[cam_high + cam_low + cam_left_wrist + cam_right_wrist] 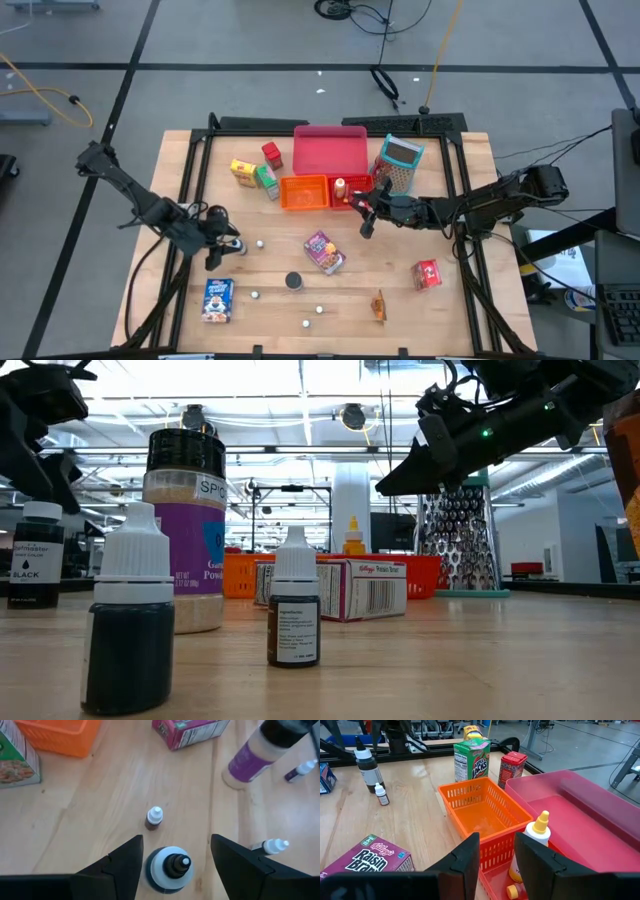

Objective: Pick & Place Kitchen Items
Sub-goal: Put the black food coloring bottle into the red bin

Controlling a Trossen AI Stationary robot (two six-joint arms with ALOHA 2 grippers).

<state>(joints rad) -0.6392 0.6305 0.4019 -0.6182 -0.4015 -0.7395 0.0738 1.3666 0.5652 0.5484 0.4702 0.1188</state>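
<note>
A small bottle of black liquid (170, 870) with a pale shoulder and a dark nozzle stands upright on the wooden table. It also appears in the low view, labelled BLACK (35, 555). My left gripper (176, 840) is open above it, one finger on either side, touching nothing, near the table's left side (222, 243). My right gripper (497, 855) hangs open and empty above the table, just in front of the orange bin (480, 812) and the red bin (352, 192). A yellow-capped bottle (536, 837) stands in the red bin.
A tiny dropper bottle (154, 816), another standing upright, the spice jar (252, 757), the blue box and the purple cereal box (325, 252) are near the left gripper. The red packet (428, 273), pink tray (330, 150) and grater (400, 165) lie farther off.
</note>
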